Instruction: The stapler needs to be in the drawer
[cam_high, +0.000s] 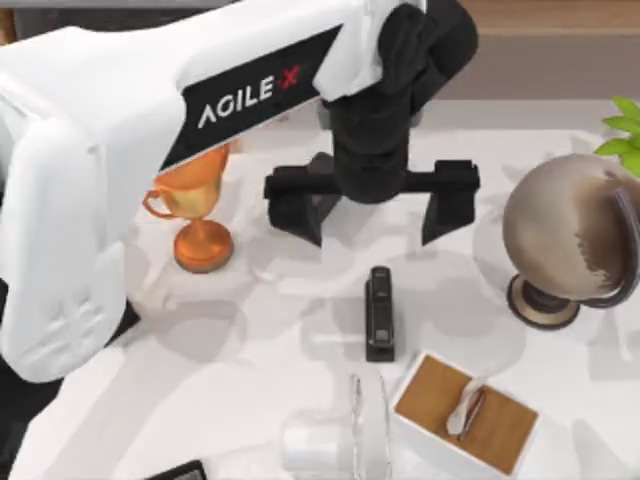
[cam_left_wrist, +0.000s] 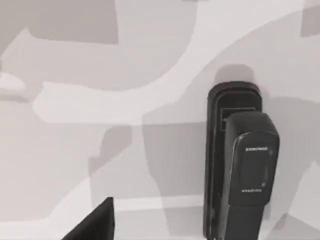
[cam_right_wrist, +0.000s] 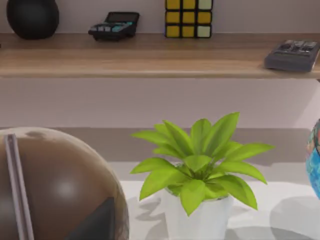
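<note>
We see the left end effector (cam_high: 372, 215) hanging over the middle of the tabletop (cam_high: 250, 330), fingers spread wide and holding nothing. The stapler (cam_high: 379, 312) lies flat just nearer the front edge than the gap between those fingers, clear of both, its long axis running back to front. In the left wrist view the stapler (cam_left_wrist: 237, 165) sits alone on the white surface. The drawer (cam_high: 466, 413) stands near the front edge, right of centre, tan panel up, well short of the stapler's near end but close. An orange trophy (cam_high: 197, 210) stands toward the left back; a brown globe (cam_high: 565, 235) toward the right edge. We cannot tell the right end effector's state; its wrist view faces a potted plant (cam_right_wrist: 200, 170) and a wall shelf (cam_right_wrist: 150, 57).
</note>
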